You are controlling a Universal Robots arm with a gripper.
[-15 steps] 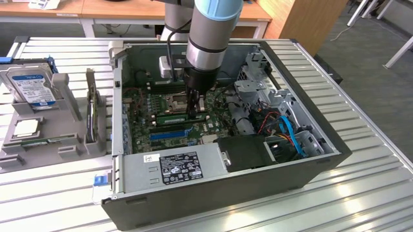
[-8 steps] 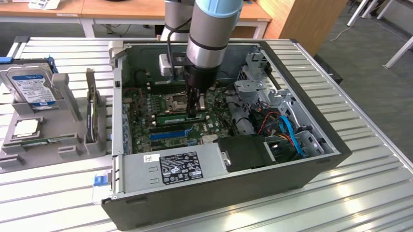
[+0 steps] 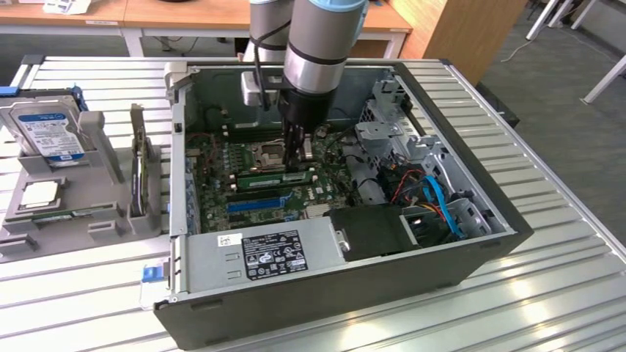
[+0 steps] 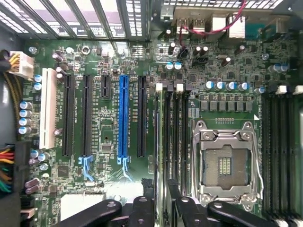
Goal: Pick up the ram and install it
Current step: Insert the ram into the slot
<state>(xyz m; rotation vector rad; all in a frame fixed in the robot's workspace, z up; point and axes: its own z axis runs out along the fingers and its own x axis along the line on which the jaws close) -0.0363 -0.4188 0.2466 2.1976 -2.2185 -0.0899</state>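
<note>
The ram (image 3: 277, 177) is a long green stick standing on edge in a memory slot of the motherboard (image 3: 220, 158), beside the CPU socket (image 3: 269, 152). In the wrist view the ram (image 4: 164, 142) appears edge-on as a thin strip running along its slot. My gripper (image 3: 300, 150) hangs inside the open computer case (image 3: 459, 257), just above the stick. Its black fingers (image 4: 142, 210) stand apart on either side of the ram's end with a gap to each side, so the gripper (image 4: 162, 210) is open and holds nothing.
On the exterior view's left, a grey holder (image 3: 20, 227) carries a hard drive (image 3: 49, 132), an upright dark expansion card (image 3: 142, 172), a CPU (image 3: 39, 194) and another green stick (image 3: 69, 215). The power supply (image 3: 274, 253), drive cage (image 3: 391, 139) and cables (image 3: 440, 205) crowd the case.
</note>
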